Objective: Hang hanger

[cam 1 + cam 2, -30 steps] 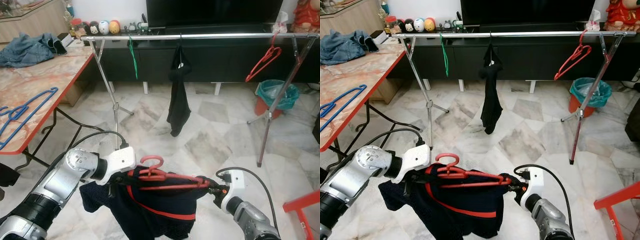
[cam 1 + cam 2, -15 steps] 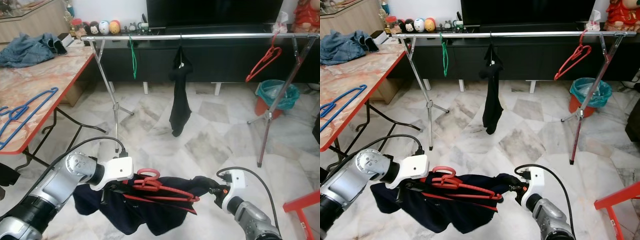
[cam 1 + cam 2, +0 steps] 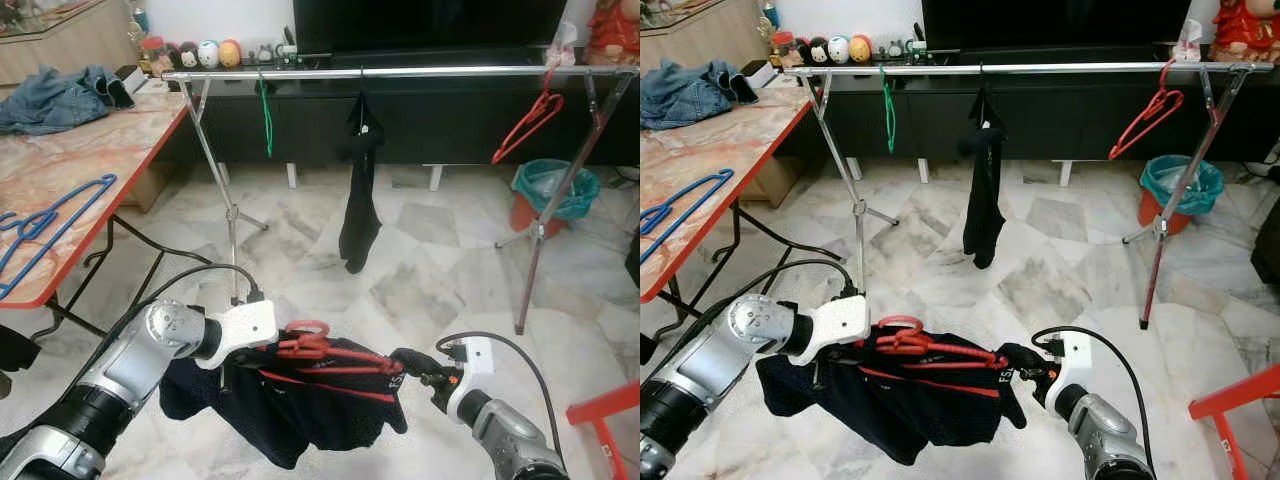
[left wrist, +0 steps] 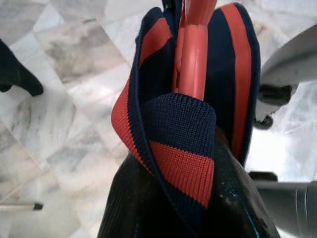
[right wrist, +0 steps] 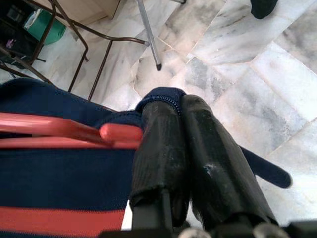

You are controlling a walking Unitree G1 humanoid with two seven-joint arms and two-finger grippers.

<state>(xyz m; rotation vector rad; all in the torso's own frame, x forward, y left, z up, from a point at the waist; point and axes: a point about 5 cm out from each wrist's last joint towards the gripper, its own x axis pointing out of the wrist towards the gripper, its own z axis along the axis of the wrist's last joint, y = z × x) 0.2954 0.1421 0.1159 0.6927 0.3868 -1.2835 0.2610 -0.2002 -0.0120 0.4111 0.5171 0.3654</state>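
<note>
Low over the marble floor [image 3: 430, 250], the red hanger [image 3: 330, 352] carried a navy sweater [image 3: 320, 410] with red stripes. The left gripper [image 3: 250, 355] pinched its fingers on one end, the right gripper [image 3: 415, 365] clamped the other, well short of the rail [image 3: 420, 72].

A long chrome clothes rail [image 3: 400, 72] spans the room ahead, carrying a green hanger [image 3: 266, 115] at left, a black hanging garment [image 3: 358, 190] centrally and a red hanger [image 3: 527, 117] at right. A marble-topped red-edged surface [image 3: 80, 170] stands left, holding a blue hanger [image 3: 45, 230].
</note>
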